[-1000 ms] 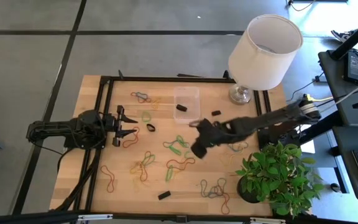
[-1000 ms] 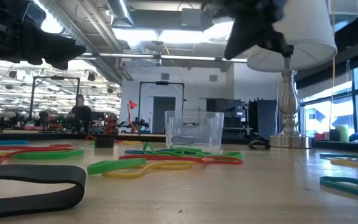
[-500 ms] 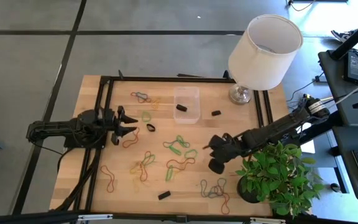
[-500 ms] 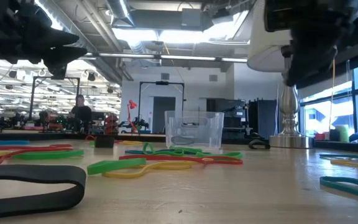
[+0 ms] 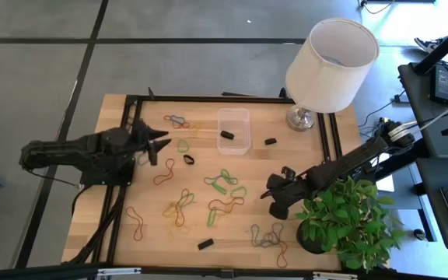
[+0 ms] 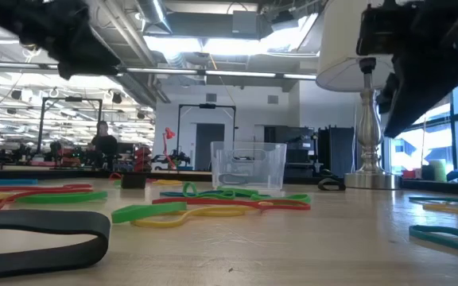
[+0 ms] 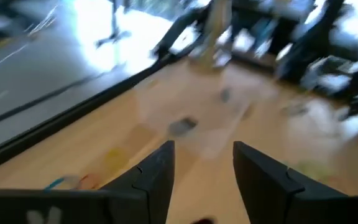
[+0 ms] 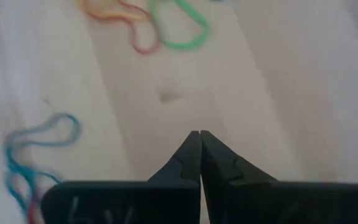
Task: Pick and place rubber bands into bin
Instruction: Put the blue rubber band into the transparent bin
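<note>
Bands are nearly all on the table: the rubber bands [image 5: 222, 181] lie scattered over the wooden tabletop [image 5: 317, 257], with a cluster near the middle, a blue-grey and red tangle [image 5: 269, 236] toward the near right edge, a red loop [image 5: 136, 224] at near left, and a few [image 5: 177, 121] at the far side, left of the bin. The bin [image 5: 234, 130], a small clear tub, stands at the far centre of the table; you can make out one dark item [image 5: 226, 134] inside it from above, but no coloured bands that you can confirm. Judged from this, the task is barely begun and almost every band is left to move. Your left gripper [image 5: 159, 143] hovers over the left part of the table with its fingers [image 7: 153, 174] spread apart and nothing between them. Your right gripper [image 8: 199, 138] sits low right of centre, near the potted plant [image 5: 347, 218], fingers pressed together; no band shows in them. A white lampshade [image 5: 331, 64] stands at the far right corner.
</note>
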Motion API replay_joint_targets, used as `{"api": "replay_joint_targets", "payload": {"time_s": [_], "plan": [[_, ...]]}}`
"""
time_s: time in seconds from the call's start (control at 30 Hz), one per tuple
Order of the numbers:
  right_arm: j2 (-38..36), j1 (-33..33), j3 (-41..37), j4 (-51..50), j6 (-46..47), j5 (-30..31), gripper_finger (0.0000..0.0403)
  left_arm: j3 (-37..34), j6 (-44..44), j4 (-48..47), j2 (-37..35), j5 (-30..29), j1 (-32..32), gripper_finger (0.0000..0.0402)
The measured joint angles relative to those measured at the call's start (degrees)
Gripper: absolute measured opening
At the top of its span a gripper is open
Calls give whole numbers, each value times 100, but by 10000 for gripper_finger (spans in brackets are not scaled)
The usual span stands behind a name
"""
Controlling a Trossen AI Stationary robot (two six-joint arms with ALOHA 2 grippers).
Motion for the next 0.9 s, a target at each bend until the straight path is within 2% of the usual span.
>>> {"api": "replay_joint_targets", "payload": {"time_s": [0.07,0.17,0.33,0.43,0.53,0.9], "plan": [[-105,0,-431,738,89,-10,2,594,-159,-645,678,-135,56,145],[-202,-2,-962,1621,472,-2,2,1369,-315,-1769,1657,-38,228,132],[-215,-2,-1305,2253,978,-6,2,2224,-317,-3618,3045,787,678,114],[-215,-4,-1309,2357,1041,-4,2,2279,-137,-4295,3690,1272,970,107],[-215,-2,-1309,2458,1046,-5,2,2122,259,-4573,4211,1593,1230,105],[-213,-4,-1307,3057,1054,-2,2,1504,454,-4453,5502,1269,2019,104]]}}
